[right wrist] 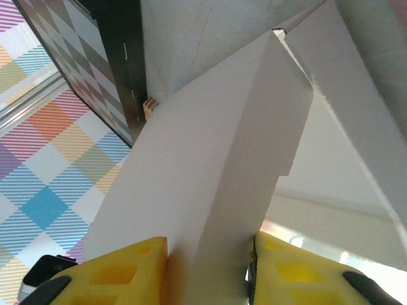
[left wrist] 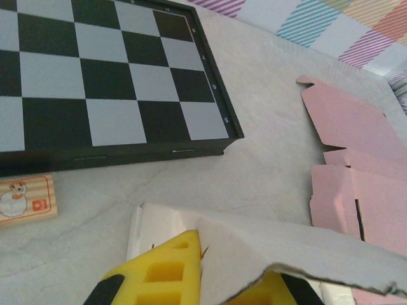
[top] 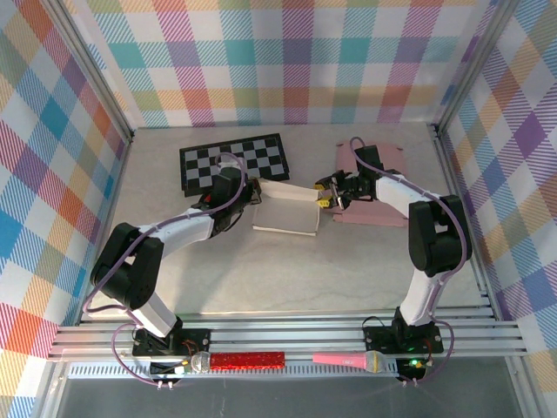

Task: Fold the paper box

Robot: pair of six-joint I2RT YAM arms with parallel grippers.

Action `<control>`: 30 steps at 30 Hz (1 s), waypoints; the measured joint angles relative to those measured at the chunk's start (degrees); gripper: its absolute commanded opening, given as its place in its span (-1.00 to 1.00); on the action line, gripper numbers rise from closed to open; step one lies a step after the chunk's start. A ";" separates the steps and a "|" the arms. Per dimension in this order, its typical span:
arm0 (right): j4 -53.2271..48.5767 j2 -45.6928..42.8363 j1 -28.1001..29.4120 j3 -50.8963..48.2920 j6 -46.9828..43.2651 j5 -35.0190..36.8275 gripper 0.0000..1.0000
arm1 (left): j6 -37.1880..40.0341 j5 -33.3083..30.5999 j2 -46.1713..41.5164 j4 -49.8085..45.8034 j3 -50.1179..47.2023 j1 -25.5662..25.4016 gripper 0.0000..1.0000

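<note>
Paper box [top: 285, 218], white and partly folded, is seen on the desk [top: 305, 279] just beside the near edge of the chessboard [top: 235, 161], with one panel raised. Its left edge is held by the left gripper [top: 254, 197], whose yellow fingers [left wrist: 168, 267] are pressed together on a rough-edged flap. On its right side, a creased panel is between the two part-open fingers of the right gripper [top: 324, 197]. A flat pink box blank [top: 392, 158] is laid to the right of the chessboard, apart from it. A small wooden block [left wrist: 25, 200], printed with a cartoon animal, is placed just beside the chessboard's near edge. A red microphone [top: 239, 360] and a pink microphone [top: 352, 359] are laid on the front rail, well apart from the chessboard.
</note>
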 measured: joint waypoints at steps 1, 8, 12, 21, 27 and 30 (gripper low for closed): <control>0.00 0.00 0.11 0.00 -0.72 0.20 -0.35 | -0.52 -0.02 0.00 0.20 -0.26 -0.02 -1.00; -0.42 -0.87 0.57 -1.01 -8.17 2.38 -0.37 | -1.22 -0.72 -0.02 3.34 -5.62 -1.68 -1.00; -2.05 -2.03 0.57 -1.79 -12.55 3.87 -0.38 | -1.20 -1.36 -0.02 3.37 -7.72 -3.37 -1.00; -8.85 -3.23 2.99 -1.90 -22.53 6.40 -0.35 | -1.05 -0.55 -1.01 -2.29 -9.03 -6.21 -0.63; -10.88 -3.19 3.63 -3.78 -26.10 7.43 -0.34 | -2.12 1.20 -2.80 -6.05 -10.08 -7.48 -0.38; -12.13 -3.13 3.63 -3.93 -27.30 8.74 -0.35 | -2.78 1.36 -4.09 -8.07 -10.19 -7.52 -0.26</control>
